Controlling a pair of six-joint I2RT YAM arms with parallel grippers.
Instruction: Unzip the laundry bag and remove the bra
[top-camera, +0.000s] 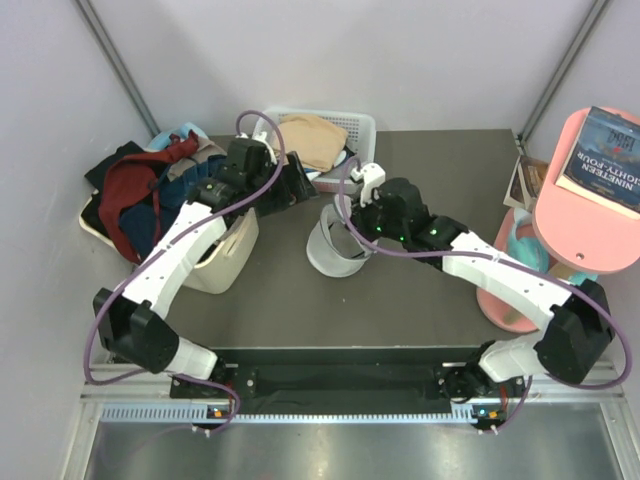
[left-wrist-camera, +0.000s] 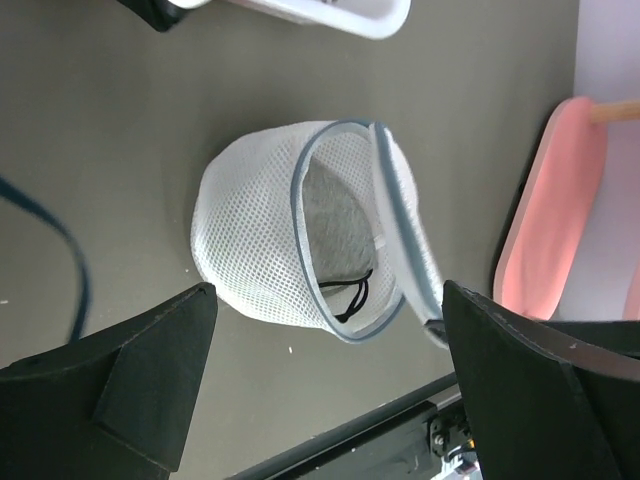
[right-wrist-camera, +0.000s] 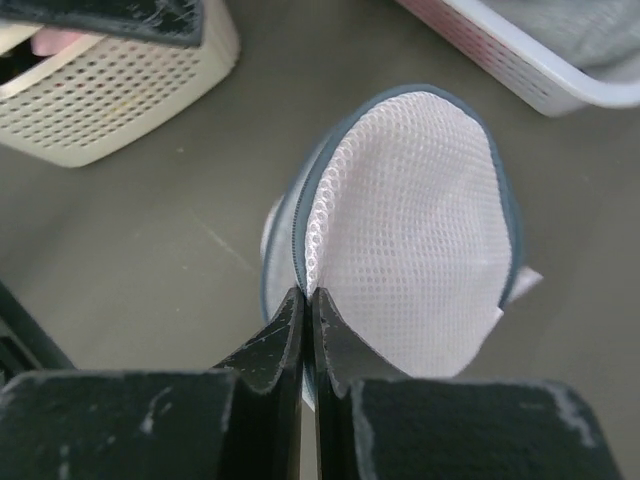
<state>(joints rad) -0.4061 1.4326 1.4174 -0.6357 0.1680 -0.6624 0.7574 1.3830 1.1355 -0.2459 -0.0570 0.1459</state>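
Observation:
The laundry bag (top-camera: 335, 250) stands in the middle of the table with its zipper open and its round mesh lid (right-wrist-camera: 420, 230) flipped up. In the left wrist view the bag (left-wrist-camera: 250, 240) gapes open and the grey bra (left-wrist-camera: 335, 220) lies inside, with a black strap (left-wrist-camera: 352, 296) at the rim. My right gripper (right-wrist-camera: 307, 296) is shut on the lid's zippered edge; it also shows in the top view (top-camera: 354, 226). My left gripper (left-wrist-camera: 325, 330) is open and empty, held up behind and to the left of the bag, and shows in the top view (top-camera: 298, 186).
A cream tub (top-camera: 225, 255) stands left of the bag. A white slotted basket (top-camera: 345, 122) with a tan garment (top-camera: 312, 138) is behind it. Dark red cloth (top-camera: 135, 195) lies in a pile at the far left. A pink stand (top-camera: 590, 200) with a book (top-camera: 612, 155) is on the right.

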